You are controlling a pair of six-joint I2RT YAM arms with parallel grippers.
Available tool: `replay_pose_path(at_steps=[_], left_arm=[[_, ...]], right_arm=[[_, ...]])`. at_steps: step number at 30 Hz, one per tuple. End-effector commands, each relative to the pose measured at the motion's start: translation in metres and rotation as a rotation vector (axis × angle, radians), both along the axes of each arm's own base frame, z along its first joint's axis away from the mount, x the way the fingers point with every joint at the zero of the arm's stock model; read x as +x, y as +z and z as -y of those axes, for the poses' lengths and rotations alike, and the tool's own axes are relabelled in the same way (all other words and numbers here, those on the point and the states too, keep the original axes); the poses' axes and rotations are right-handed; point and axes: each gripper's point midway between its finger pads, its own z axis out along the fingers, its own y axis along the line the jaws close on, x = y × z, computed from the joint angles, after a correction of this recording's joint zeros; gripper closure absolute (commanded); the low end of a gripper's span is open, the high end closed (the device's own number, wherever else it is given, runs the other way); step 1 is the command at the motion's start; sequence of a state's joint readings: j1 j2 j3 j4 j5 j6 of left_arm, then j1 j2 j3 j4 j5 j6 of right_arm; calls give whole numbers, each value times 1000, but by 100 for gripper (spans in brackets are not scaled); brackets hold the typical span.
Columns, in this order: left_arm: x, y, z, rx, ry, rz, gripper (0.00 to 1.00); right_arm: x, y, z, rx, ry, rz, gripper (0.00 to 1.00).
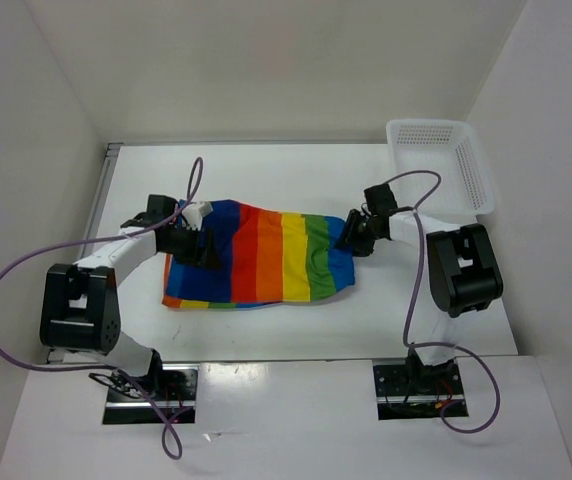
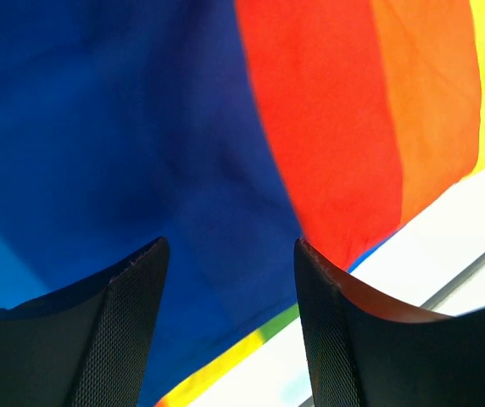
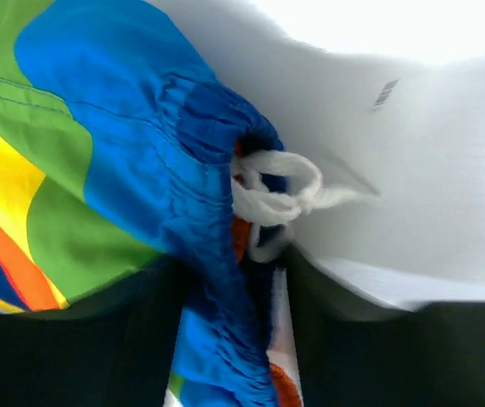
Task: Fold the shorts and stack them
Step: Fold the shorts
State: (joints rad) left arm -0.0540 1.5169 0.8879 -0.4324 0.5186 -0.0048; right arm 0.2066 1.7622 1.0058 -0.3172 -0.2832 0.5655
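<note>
right hand closing on the shorts, left hand apart; next, likely a fold toward the tabletop's left edge.

shorts on table; basket far right

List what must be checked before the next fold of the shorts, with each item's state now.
1. Right claw grips the shorts: not yet, still closing; the blue waistband is bunched between its fingers.
2. Left claw grips the other end: not ok, jaws open over the navy stripe, holding nothing.
3. Drawstring free of the grip: cannot tell, its knot sits right at the right claw's fingers.
4. Shorts spread on the table: ok in the top view.
5. Basket out of the way: ok, far right corner, apart from the shorts.
</note>
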Motion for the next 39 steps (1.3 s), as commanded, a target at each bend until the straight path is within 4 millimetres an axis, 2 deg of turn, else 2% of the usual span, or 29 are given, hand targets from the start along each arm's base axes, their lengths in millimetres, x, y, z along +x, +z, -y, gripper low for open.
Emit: replay_pose_path(at_steps=[1,2,3,4,5,6,10,12,13,17,20,22,23,24,26,27,29,30,32,36,39], left_arm=[[22,7,-2,14,4,62,32],[24,7,-2,14,4,60,32],[26,7,-1,13,4,69,32],[26,4,-3,23,9,61,32],[26,0,-7,24,20,48,32],[26,0,-7,24,20,48,32],[24,-6,-14,34,43,16,32],[31,8,-17,33,53,51,32],[37,22,-17,32,54,84,32],[51,45,-24,67,76,143,32],[55,43,-30,85,95,141,32],[54,29,-41,129,125,108,32],[57,30,-45,129,136,118,32],[54,18,-51,165,153,96,32],[57,12,-55,185,165,103,32],[62,9,-55,185,166,114,32],[63,0,-51,164,153,100,32],[60,-11,-49,152,144,65,32],[63,-17,-43,144,126,56,32],[64,-29,-38,118,116,86,39],[57,-42,-33,110,100,53,55]], right_arm=[[-7,-5,-20,47,46,10,57],[-4,-2,-17,31,36,25,65],[-1,2,-15,20,16,38,81],[5,9,-11,0,1,62,89],[3,14,-6,-24,-13,67,96],[9,21,2,-66,-42,92,100],[14,49,25,-183,-103,134,100],[10,59,34,-230,-108,134,100],[7,59,38,-246,-114,127,100],[-1,75,49,-288,-140,139,100],[1,101,53,-296,-159,181,100],[0,110,56,-306,-166,184,100],[3,118,58,-319,-166,198,100],[2,120,58,-320,-165,196,100],[4,124,58,-317,-167,206,100],[4,124,58,-322,-158,208,100],[2,122,58,-328,-155,189,100],[2,122,58,-329,-155,189,100],[2,122,58,-329,-155,189,100],[2,127,59,-331,-147,201,100],[2,131,61,-335,-154,211,100]])
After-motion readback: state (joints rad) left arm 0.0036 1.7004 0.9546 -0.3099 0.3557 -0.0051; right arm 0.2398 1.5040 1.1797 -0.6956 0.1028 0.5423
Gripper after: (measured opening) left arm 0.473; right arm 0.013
